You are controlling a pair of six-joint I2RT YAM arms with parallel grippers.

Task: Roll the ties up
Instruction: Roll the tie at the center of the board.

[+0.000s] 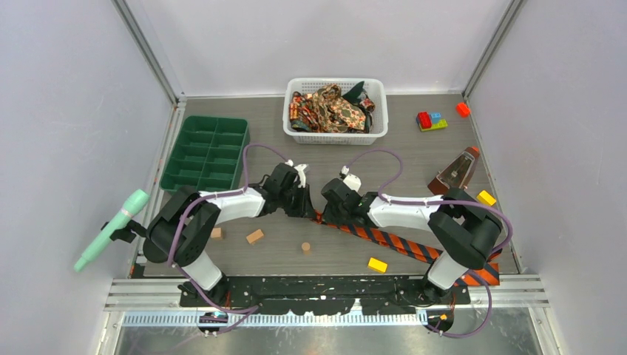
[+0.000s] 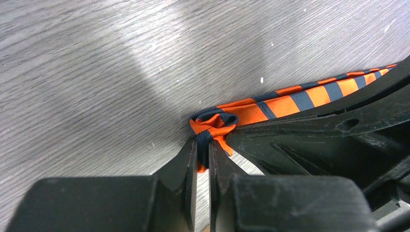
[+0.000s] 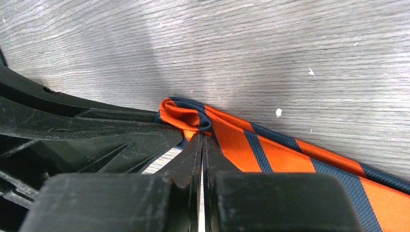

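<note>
Had a good look round from where I'm standing and tbh there's nothing to read here. No text, labels, brand marks, numbers or signs legible on anything in sight.

striped tie [image 3: 232, 142] — satiny, smooth cloth; table [image 3: 290, 48] — matt woodgrain, perhaps laminate.
</note>
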